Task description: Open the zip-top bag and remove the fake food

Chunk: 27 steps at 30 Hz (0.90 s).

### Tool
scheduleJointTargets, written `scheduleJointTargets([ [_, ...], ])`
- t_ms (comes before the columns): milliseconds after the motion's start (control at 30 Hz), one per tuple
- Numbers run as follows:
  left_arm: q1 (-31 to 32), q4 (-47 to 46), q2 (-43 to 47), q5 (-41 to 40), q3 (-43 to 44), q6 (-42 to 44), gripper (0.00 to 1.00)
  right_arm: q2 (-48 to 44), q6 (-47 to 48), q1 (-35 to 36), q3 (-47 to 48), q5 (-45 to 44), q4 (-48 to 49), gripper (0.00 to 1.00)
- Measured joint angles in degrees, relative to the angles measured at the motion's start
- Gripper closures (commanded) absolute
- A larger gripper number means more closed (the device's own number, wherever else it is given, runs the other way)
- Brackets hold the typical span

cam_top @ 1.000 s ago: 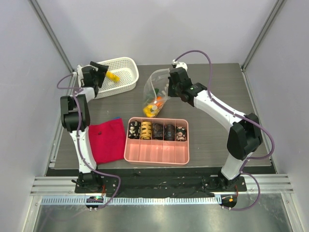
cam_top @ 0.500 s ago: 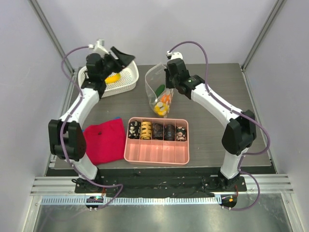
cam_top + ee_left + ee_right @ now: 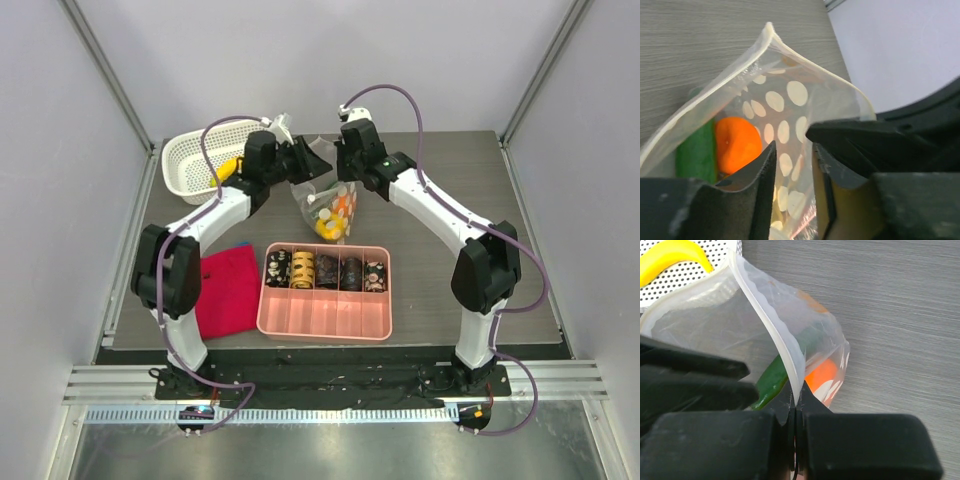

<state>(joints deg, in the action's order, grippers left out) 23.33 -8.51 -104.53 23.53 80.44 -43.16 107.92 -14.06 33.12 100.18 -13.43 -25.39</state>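
Note:
The zip-top bag [image 3: 322, 196] hangs upright at the table's middle back, its mouth spread wide. My right gripper [image 3: 345, 166] is shut on the bag's right rim [image 3: 790, 360], pinching the thick white edge. My left gripper [image 3: 316, 160] reaches in from the left; its jaws [image 3: 794, 146] stand a narrow gap apart, with the spotted bag wall [image 3: 785, 100] beyond them. Fake food lies in the bag's bottom [image 3: 333, 212]: an orange piece [image 3: 737, 142] and a green piece [image 3: 697, 155]. A yellow banana [image 3: 228, 168] lies in the white basket [image 3: 188, 152].
A pink tray [image 3: 325, 312] with dark patterned cylinders in its back row sits in front of the bag. A red cloth [image 3: 225, 290] lies to the left of the tray. The basket stands at the back left corner, close behind the left arm.
My left arm has swung from the basket over to the bag's mouth, and its jaws have narrowed. The right gripper has kept its hold and shifted the bag slightly.

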Motion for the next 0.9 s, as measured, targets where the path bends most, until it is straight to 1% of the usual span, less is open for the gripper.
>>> scheduleJointTargets([
  [33,0.07,0.35,-0.61,-0.26,0.5,0.02,0.7,0.0,-0.07,0.02,0.07,0.31,0.02,0.99],
  [67,0.11,0.79,-1.36,-0.44,1.33,-0.09,0.74,0.0,-0.09,0.02,0.11,0.61,-0.02,0.99],
  [167,0.37,1.27,-3.26,-1.22,3.69,-0.68,0.75,0.0,-0.24,0.02,0.24,1.14,0.02,0.99],
  [233,0.72,3.39,-3.91,-2.54,5.35,-0.48,0.69,0.0,-0.42,0.02,0.26,1.42,0.04,0.99],
  [267,1.05,5.49,-4.48,-3.67,7.06,0.02,0.65,0.0,-0.44,0.02,0.28,1.64,0.07,0.99],
  [333,1.7,9.49,-5.46,-5.73,10.45,1.46,0.6,0.0,-0.31,0.04,0.35,2.08,0.11,0.99],
  [500,2.56,15.34,-6.12,-9.68,15.06,3.87,0.58,0.0,0.72,0.37,1.09,3.15,0.2,0.99],
  [667,2.54,18.71,-9.07,-9.22,21.59,4.66,0.62,0.0,0.94,0.94,1.66,3.58,0.59,0.99],
  [767,2.54,18.82,-9.97,-8.92,21.31,4.57,0.62,0.0,1.33,1.03,1.99,3.37,0.42,0.99],
  [900,2.38,18.69,-9.99,-8.94,16.7,4.66,0.6,0.0,1.73,0.96,2.54,3.06,0.15,0.99],
])
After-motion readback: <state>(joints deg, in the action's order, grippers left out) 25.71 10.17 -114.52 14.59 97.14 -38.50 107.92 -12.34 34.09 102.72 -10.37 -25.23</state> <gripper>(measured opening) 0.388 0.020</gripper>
